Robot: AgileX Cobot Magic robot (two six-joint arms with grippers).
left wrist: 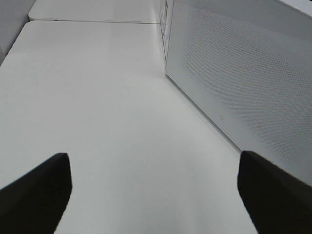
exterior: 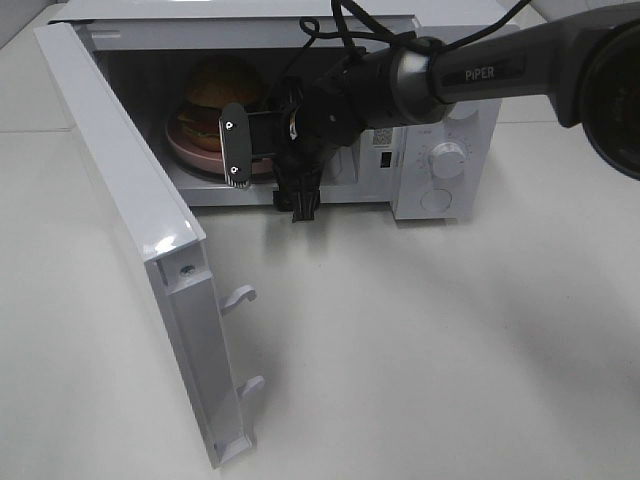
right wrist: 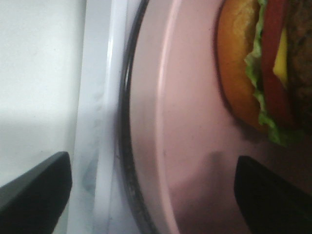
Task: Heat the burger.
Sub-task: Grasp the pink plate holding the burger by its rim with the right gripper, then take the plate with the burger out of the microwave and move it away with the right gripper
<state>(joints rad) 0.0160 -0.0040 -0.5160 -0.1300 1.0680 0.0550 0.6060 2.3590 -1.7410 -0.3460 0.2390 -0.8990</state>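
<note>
The burger stands on a round pink plate inside the open white microwave. My right gripper is at the mouth of the oven, rolled on its side, just in front of the plate's rim. The right wrist view shows its jaws wide open, with the plate and burger close ahead and nothing clamped between them. My left gripper is open and empty over bare table; it does not show in the exterior high view.
The microwave door swings far out to the left, its latch hooks pointing into the table space. A white dotted panel of the microwave rises beside the left gripper. The control knob is on the right front.
</note>
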